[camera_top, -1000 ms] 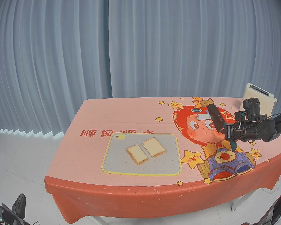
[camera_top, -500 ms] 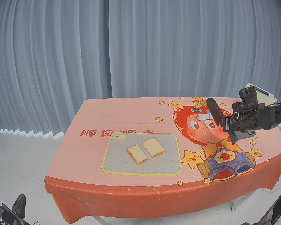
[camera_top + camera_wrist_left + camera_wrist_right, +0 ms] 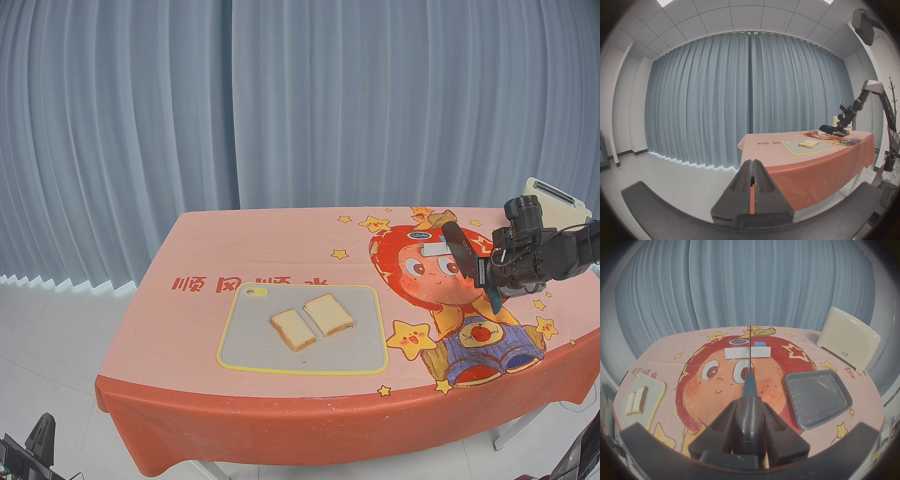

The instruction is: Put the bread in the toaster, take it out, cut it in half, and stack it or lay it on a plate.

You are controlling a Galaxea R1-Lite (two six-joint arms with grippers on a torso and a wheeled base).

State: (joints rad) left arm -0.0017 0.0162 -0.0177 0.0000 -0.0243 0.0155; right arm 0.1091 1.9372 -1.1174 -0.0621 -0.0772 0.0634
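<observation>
The worktop [image 3: 206, 250] wears a pink cloth with a cartoon print. Its near edge curves across the head view, and much of its left half is bare cloth. The right arm comes in from the right side and is held above the worktop's right part with the forearm roughly level. The cream toaster [image 3: 556, 201] stands upright at the far right corner, behind that arm and close to the edge. The grey cutting board [image 3: 250, 340], rimmed in yellow, lies left of centre near the front edge. A broad stretch of open cloth lies between it and the arm. A dark grey tray [image 3: 817, 397] lies flat on the cloth near the toaster. The right tool [image 3: 490, 278] points toward the cartoon face, its fingers clamped on the handle of a knife [image 3: 459, 247]. The dark blade hangs above the cloth. The nearer bread half [image 3: 292, 329] and the farther bread half [image 3: 328, 314] lie flat side by side mid-board, with bare board all round. The left tool [image 3: 752, 187] hangs low off the worktop's front left corner, fingers pressed together on nothing.
</observation>
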